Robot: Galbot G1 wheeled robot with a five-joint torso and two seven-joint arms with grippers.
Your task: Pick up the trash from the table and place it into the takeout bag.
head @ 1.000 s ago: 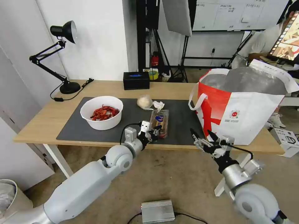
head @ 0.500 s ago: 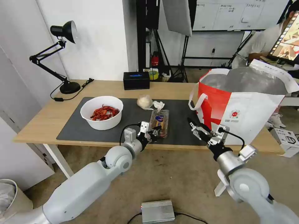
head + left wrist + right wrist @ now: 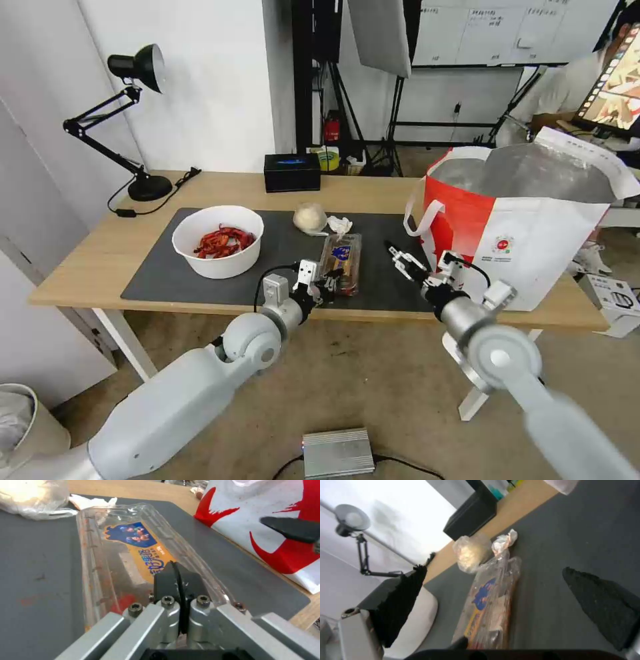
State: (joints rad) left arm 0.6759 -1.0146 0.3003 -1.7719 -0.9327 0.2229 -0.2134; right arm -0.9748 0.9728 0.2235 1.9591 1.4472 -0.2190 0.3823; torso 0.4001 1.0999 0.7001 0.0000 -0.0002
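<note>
On the table (image 3: 100, 247) the clear plastic food box (image 3: 341, 257) lies on the dark mat (image 3: 160, 280). My left gripper (image 3: 330, 279) sits shut at the box's near end; in the left wrist view its fingers (image 3: 178, 580) press together over the box (image 3: 133, 545). My right gripper (image 3: 413, 257) hovers open just right of the box, between it and the takeout bag (image 3: 520, 220). In the right wrist view the right gripper (image 3: 493, 568) has its jaws spread wide towards the box (image 3: 490, 600). The white bowl (image 3: 218, 240), the beige lump (image 3: 310, 217) and the tissue wad (image 3: 339, 225) rest on the mat.
A black box with a blue mark (image 3: 291, 172) stands at the table's back edge. A black desk lamp (image 3: 133, 120) occupies the back left corner. A metal unit (image 3: 337, 452) lies on the floor in front of the table.
My right arm has dipped slightly and swung left, bringing its open gripper from the table's front edge over the mat near the box. The left gripper has stayed put.
</note>
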